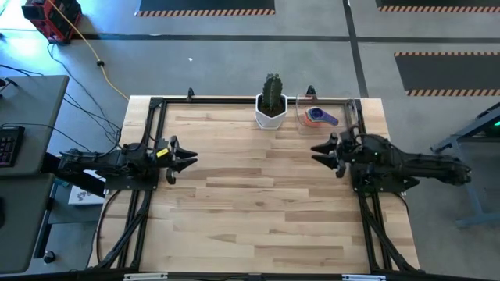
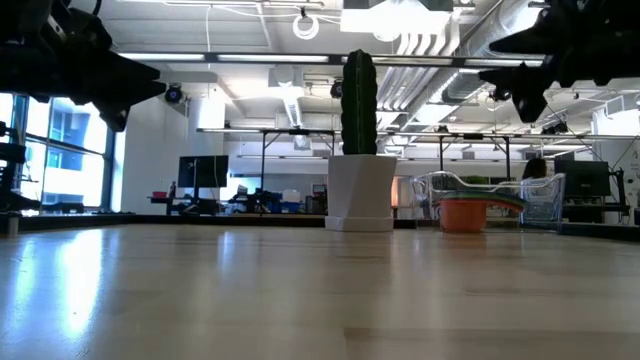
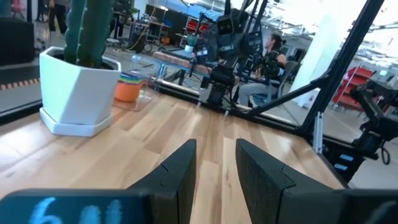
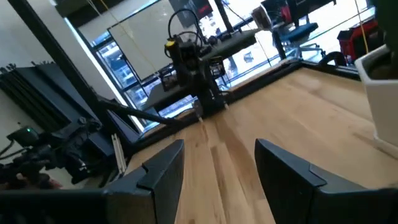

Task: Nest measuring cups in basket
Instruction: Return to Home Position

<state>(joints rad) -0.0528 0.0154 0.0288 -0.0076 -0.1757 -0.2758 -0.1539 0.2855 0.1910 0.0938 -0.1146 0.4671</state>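
Note:
The measuring cups [image 1: 319, 116] sit stacked inside the clear basket [image 1: 303, 103] at the table's far edge, right of the cactus pot. The low view shows an orange-red cup [image 2: 464, 213] at the bottom of the stack with coloured rims above it, inside the basket [image 2: 545, 200]. In the left wrist view the stack [image 3: 129, 86] shows beside the pot. My left gripper [image 1: 186, 158] hovers open above the table's left side. My right gripper [image 1: 320, 152] hovers open at the right side, nearer than the basket. Neither holds anything.
A white pot with a green cactus [image 1: 271, 104] stands at the far edge's middle, just left of the basket. A black frame rail [image 1: 234, 99] runs round the wooden table [image 1: 258, 203]. Broad bare wood lies between the two arms and toward the near edge.

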